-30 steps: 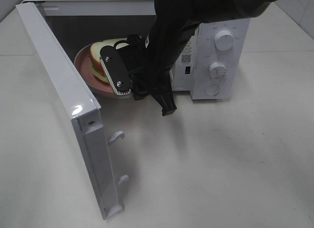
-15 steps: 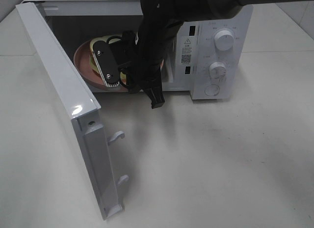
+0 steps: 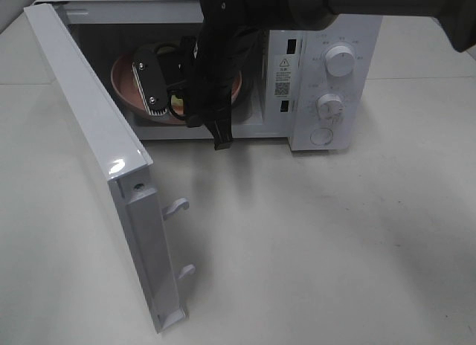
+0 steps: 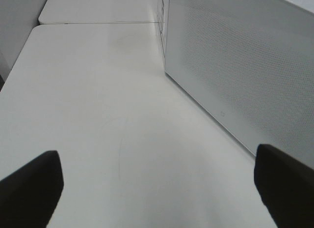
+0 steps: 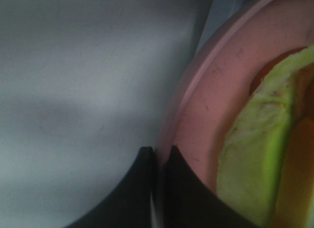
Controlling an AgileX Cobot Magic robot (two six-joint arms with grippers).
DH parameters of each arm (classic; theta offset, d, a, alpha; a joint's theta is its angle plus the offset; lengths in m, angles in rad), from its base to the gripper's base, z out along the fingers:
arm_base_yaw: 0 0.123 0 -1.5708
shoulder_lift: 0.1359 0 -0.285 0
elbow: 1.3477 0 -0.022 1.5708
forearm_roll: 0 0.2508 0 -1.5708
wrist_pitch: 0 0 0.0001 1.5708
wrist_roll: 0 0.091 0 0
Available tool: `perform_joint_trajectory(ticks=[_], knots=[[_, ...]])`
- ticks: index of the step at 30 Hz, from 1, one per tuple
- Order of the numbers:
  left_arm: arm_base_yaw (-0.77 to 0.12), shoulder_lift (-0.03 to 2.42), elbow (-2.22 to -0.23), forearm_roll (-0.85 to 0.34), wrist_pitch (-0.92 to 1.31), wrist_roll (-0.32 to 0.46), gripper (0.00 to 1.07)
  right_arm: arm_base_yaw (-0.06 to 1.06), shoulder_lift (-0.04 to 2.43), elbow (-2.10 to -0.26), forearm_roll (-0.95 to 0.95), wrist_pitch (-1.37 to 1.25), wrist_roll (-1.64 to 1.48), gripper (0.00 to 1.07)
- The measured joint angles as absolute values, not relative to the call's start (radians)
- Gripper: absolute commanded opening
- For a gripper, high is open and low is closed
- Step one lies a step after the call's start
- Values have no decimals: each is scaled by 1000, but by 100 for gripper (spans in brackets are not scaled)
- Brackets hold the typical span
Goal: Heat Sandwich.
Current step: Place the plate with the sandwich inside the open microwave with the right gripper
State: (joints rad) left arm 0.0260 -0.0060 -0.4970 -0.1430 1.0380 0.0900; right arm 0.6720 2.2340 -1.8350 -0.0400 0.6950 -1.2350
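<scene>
A white microwave (image 3: pixel 327 129) stands on the pale table (image 3: pixel 335 241). Its door (image 3: pixel 89 137) is swung wide open on the left of the high view, with 2 latch hooks (image 3: pixel 177 205) on its edge. 2 round knobs (image 3: pixel 340 61) sit one above the other on the control panel. A pink plate (image 3: pixel 123 79) is inside the cavity.

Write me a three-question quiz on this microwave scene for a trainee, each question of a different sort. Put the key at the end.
1. True or false: the microwave door is shut.
2. Pick one. The right claw is shut on: A) a dial, B) the rim of the pink plate that bears the sandwich, C) the door hook.
3. Fill in: the left claw stands ____ over the table and holds nothing.
Key: 1 false; 2 B; 3 open.
</scene>
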Motion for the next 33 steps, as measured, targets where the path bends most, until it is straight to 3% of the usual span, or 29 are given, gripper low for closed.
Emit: perform_joint_trajectory(ticks=[22, 27, 29, 30, 31, 33], knots=[[26, -6, -497, -143, 1038, 90, 100, 633, 2322, -1932, -68, 684, -1226, 6], [26, -6, -497, -143, 1038, 90, 100, 629, 2327, -1935, -71, 665, -1209, 18], [26, -6, -497, -143, 1038, 90, 100, 629, 2327, -1937, -71, 639, -1189, 33], [26, -6, -497, -143, 1038, 90, 100, 629, 2327, -1937, -71, 639, -1189, 33], [26, -6, -497, -143, 1038, 90, 100, 629, 2327, -1938, -71, 632, -1179, 40], [26, -6, -497, -143, 1038, 90, 100, 629, 2327, -1940, -72, 620, -1154, 58]])
